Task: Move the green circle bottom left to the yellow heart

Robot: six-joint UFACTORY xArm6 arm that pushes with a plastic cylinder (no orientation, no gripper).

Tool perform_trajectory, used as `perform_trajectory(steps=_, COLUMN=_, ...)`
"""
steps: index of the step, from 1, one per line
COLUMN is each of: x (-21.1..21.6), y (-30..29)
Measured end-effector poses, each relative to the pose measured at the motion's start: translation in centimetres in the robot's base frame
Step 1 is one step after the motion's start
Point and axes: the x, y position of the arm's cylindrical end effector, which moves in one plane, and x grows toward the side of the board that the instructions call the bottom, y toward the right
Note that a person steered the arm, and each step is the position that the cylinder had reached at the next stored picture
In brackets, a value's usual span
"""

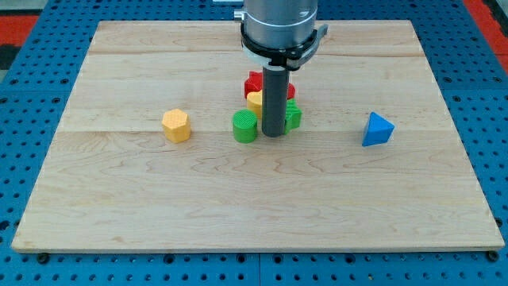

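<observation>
The green circle [245, 126] is a short green cylinder near the board's middle. The yellow heart [255, 101] sits just above and right of it, partly hidden by the rod. My tip [274, 134] rests on the board right beside the green circle, on its right side, close to touching it. A red block [254, 82] lies behind the yellow heart, and another green block [293, 115] shows just right of the rod; both are partly hidden and their shapes cannot be made out.
A yellow hexagon block [176, 125] lies to the view's left of the cluster. A blue triangular block [378, 129] lies to the view's right. The wooden board [119, 206] sits on a blue perforated table.
</observation>
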Motion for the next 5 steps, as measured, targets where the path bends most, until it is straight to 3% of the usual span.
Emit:
perform_trajectory(steps=2, x=0.7, y=-1.8)
perform_trajectory(steps=4, x=5.6, y=-1.4)
perform_trajectory(steps=5, x=5.4, y=-3.6)
